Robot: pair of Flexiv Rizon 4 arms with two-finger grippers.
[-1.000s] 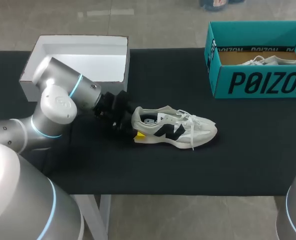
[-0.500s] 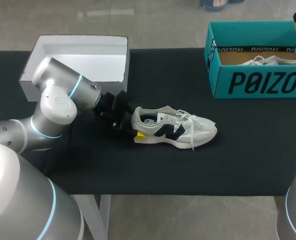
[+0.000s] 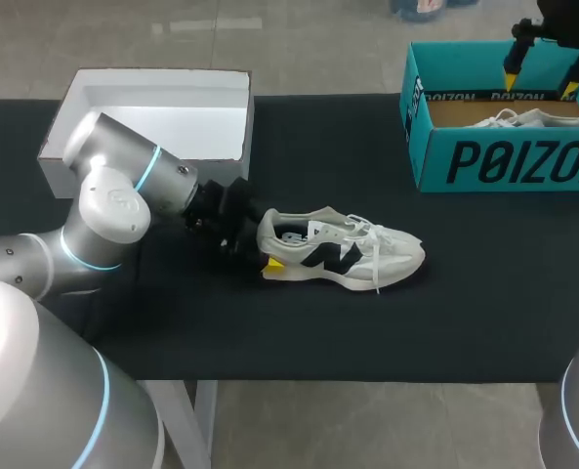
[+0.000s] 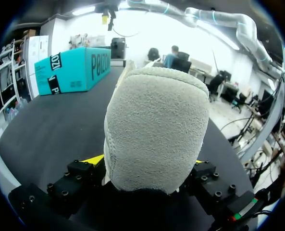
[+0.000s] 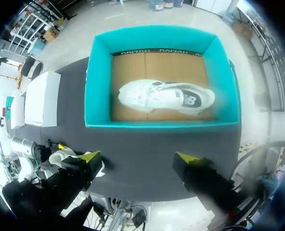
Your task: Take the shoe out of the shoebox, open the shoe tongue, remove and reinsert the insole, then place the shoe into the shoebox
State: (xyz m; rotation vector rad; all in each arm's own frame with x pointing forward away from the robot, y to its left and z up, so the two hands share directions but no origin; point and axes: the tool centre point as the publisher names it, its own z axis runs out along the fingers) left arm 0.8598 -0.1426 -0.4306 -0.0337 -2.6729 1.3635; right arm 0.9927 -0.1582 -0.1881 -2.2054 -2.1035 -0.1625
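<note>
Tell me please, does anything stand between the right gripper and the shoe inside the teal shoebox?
Nothing visible does. The right gripper hangs open over the teal shoebox, which has no lid on, and the white shoe lies alone on its cardboard floor. The left gripper holds the second shoe far aside on the table.

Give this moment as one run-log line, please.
left gripper: shut on shoe heel, on table | right gripper: open, above teal shoebox | second shoe: inside it
</note>
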